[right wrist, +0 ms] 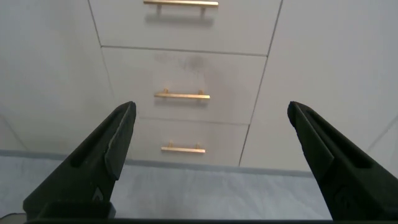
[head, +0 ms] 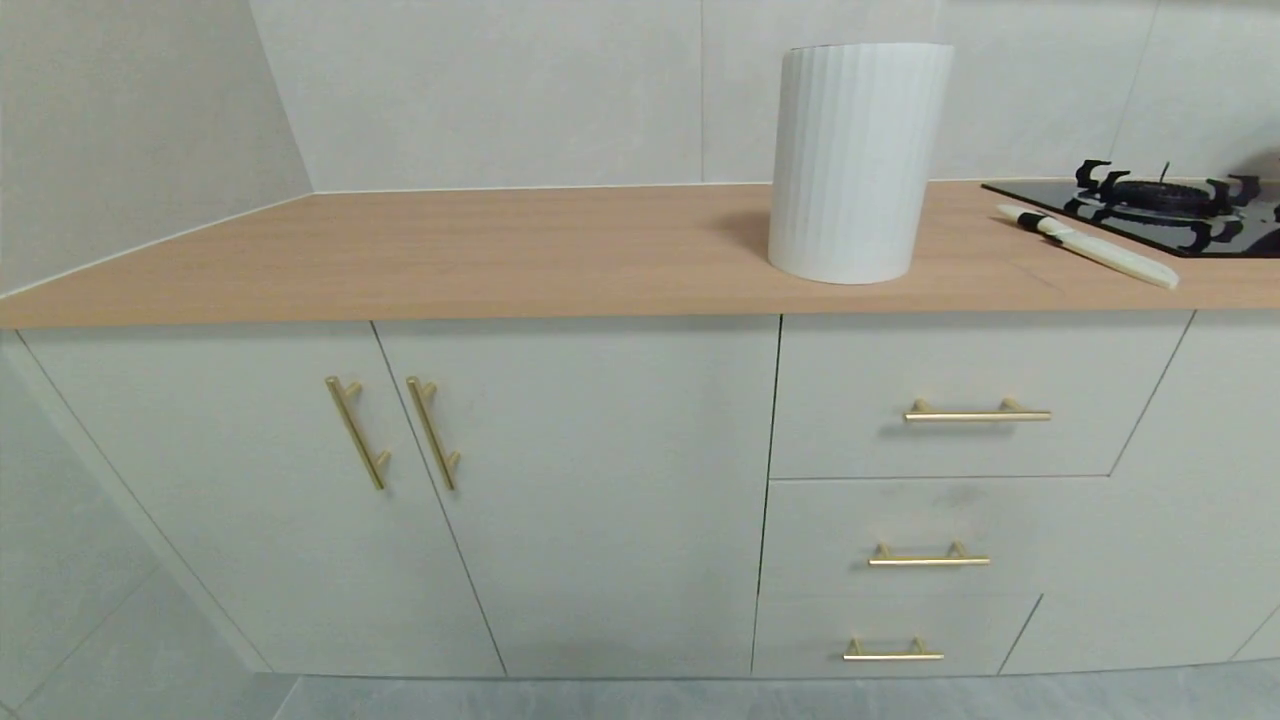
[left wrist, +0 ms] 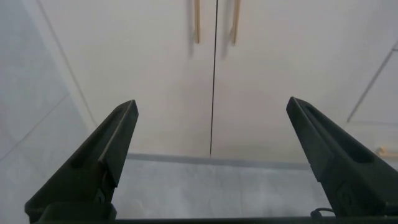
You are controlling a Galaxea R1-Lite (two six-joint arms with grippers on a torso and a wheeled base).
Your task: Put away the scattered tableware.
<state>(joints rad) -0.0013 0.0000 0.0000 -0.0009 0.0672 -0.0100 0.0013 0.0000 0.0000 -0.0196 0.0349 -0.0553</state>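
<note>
Presently: knife point(head: 1088, 246), flat on countertop point(head: 500, 250) at hob point(head: 1150, 215) edge; judged light, rigid, slick; grasp across its narrow middle. Left gripper point(left wrist: 211, 104), right gripper point(right wrist: 211, 107): jaws spread, empty.

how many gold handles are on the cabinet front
5. Two upright on the cupboard doors: left door handle, right door handle. Three level on the stacked drawers: top handle, middle handle, bottom handle. Others may lie outside the view.

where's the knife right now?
Head view, right side: the knife lies flat on the wooden countertop, right of the white ribbed container and alongside the near edge of the black gas hob.
</note>
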